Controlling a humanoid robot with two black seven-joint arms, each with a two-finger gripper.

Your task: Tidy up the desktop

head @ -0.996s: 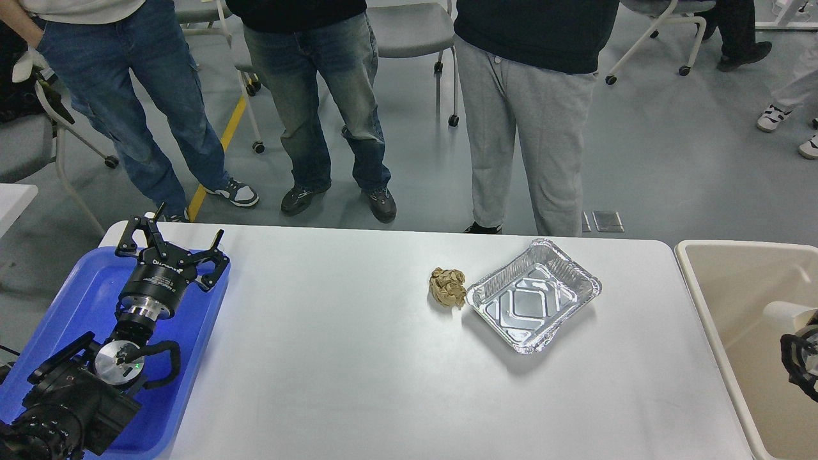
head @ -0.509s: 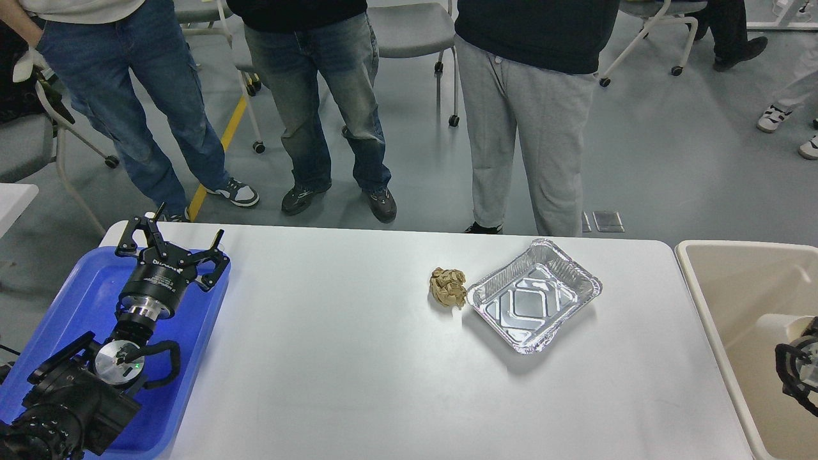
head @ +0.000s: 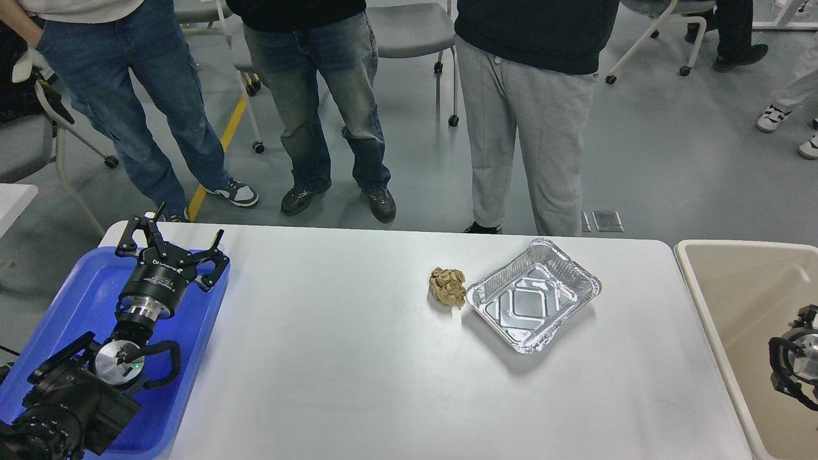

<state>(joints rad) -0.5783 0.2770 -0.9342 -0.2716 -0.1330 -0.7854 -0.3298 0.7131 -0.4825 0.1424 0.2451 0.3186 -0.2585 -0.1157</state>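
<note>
The white desktop [head: 358, 383] holds a crumpled brown paper ball [head: 448, 286] just left of an empty foil tray [head: 534, 296]; the two nearly touch. My left gripper [head: 171, 237] is open and empty. It hovers over the far right corner of the blue plastic tray [head: 77, 300], far left of the paper ball. Only part of my right arm's end [head: 794, 361] shows, at the right edge over the beige bin [head: 722, 287]. Its fingers cannot be made out.
Three people stand close behind the table's far edge, with wheeled chairs behind them. The blue tray overhangs the table's left end. The beige bin stands against the table's right end. A second white table corner [head: 14, 198] shows at far left.
My right arm's end has moved a little left and down over the bin. A pale shape seen in the bin earlier no longer shows. The left arm has not moved.
</note>
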